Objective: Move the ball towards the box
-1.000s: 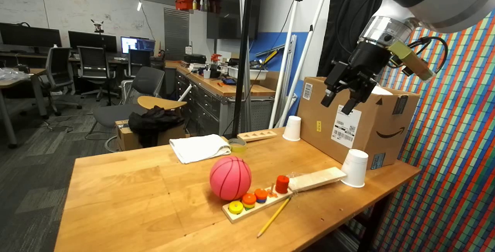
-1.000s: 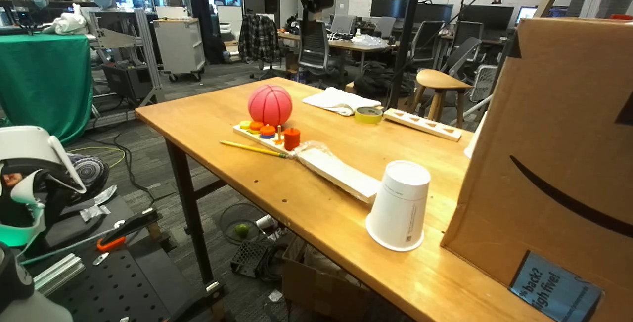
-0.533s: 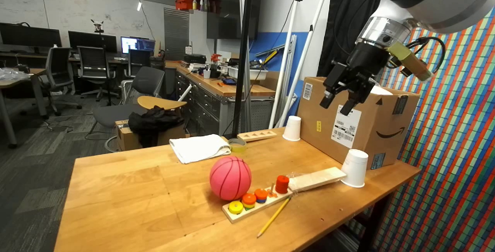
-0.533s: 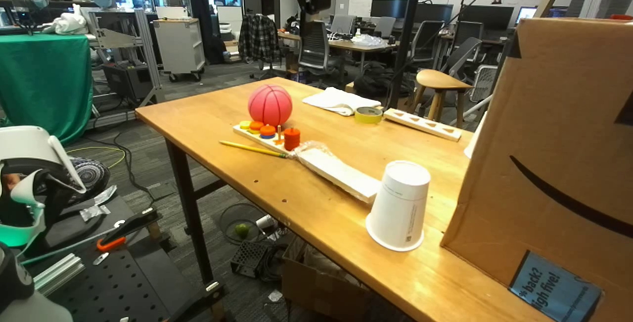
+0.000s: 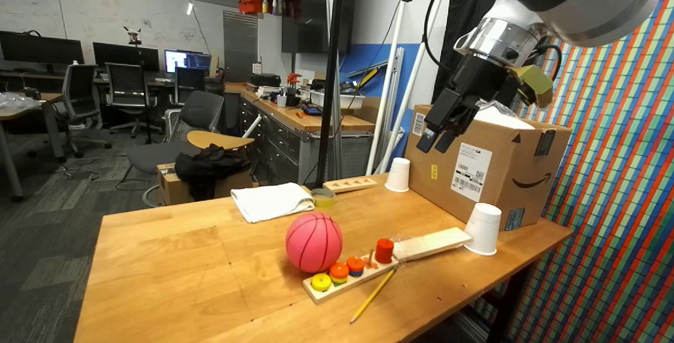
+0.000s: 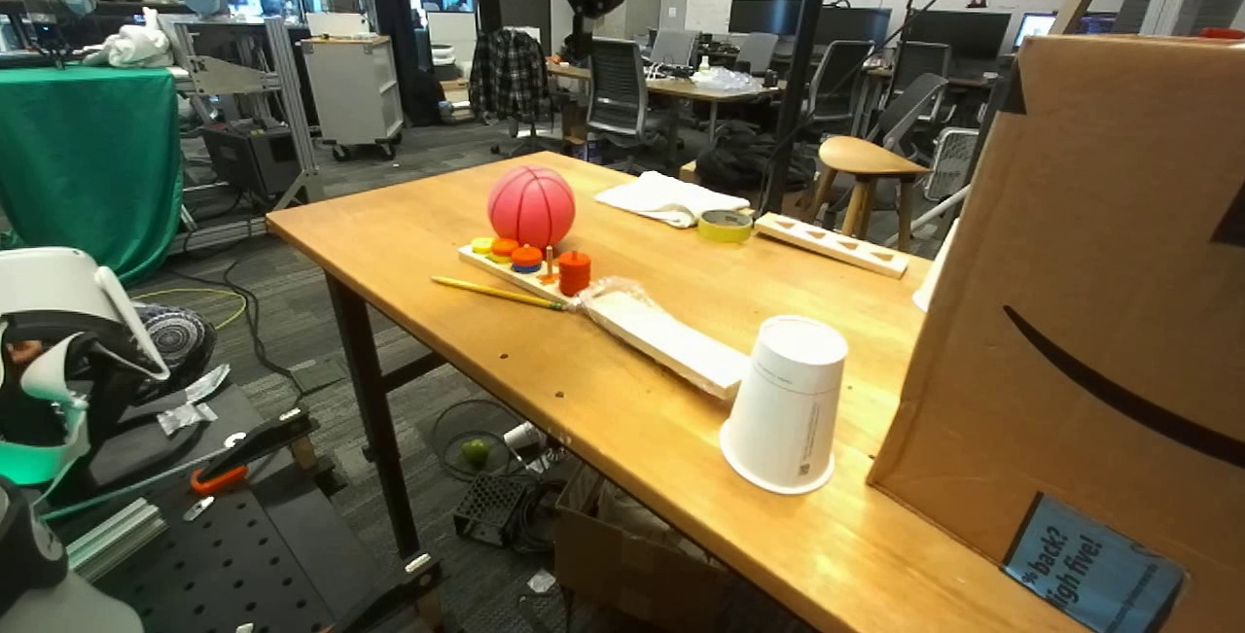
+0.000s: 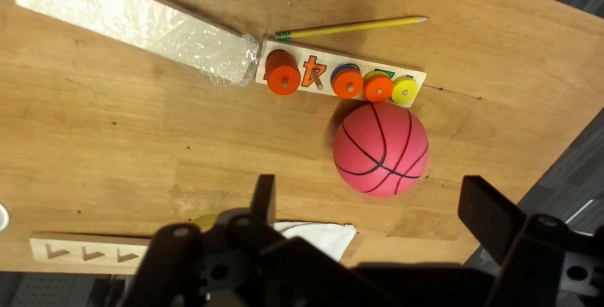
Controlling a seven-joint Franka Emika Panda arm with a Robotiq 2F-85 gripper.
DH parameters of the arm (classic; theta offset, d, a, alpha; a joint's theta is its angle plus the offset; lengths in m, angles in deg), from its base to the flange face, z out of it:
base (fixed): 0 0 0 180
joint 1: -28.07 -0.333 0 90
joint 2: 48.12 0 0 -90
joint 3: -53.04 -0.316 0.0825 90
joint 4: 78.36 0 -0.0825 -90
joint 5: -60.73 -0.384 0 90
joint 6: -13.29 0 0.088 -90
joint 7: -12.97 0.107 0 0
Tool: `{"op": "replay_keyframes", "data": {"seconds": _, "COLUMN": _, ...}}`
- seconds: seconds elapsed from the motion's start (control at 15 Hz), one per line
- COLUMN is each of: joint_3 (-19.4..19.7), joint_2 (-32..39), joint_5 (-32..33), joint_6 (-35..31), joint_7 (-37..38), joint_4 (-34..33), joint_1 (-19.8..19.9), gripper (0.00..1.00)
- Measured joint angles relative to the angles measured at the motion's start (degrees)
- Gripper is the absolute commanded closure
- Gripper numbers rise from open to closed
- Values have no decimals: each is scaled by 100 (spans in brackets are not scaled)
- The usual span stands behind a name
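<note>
The step in hand looks to be the approach to the pinkish-red mini basketball with thin dark seams (image 7: pixel 381 150), which sits right of centre in the wrist view, just beside a pale wooden peg board (image 7: pixel 329 62) with round orange, yellow and blue discs (image 7: pixel 348 84); whether they touch I cannot tell. The black two-finger gripper (image 5: pixel 435 144) hangs in the upper right of an exterior view, seen against the large brown cardboard box (image 5: pixel 497 174); the wrist view shows its jaws parted wide, holding nothing.

Come down with one finger (image 7: pixel 265 196) at the ball's left and one at its right, as the wrist view frames it; that line should miss the discs. Centre the ball first, reach its widest part, then squeeze evenly: a higher pinch would likely pop it out. The fingers stand nearer the camera, so the gap may flatter; check the fit. If it fails, push slowly from the wrist view's right; a knock from its left could roll the ball off the wooden table (image 5: pixel 174 258).
</note>
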Motion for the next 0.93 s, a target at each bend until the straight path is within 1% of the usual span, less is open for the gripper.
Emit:
{"op": "replay_keyframes", "data": {"seconds": 0.47, "joint_3": -140, "joint_2": 106, "joint_5": 2, "joint_6": -1071, "joint_7": -1278, "joint_4": 409, "joint_1": -721, "gripper": 0}}
{"op": "replay_keyframes", "data": {"seconds": 0.73, "joint_3": -306, "joint_2": 355, "joint_5": 0, "joint_6": -1556, "joint_7": -1886, "joint_4": 359, "joint_1": -1250, "gripper": 0}}
{"op": "replay_keyframes", "data": {"seconds": 0.93, "joint_3": -435, "joint_2": 606, "joint_5": -2, "joint_6": -1733, "joint_7": -2367, "joint_4": 160, "joint_1": -1622, "gripper": 0}}
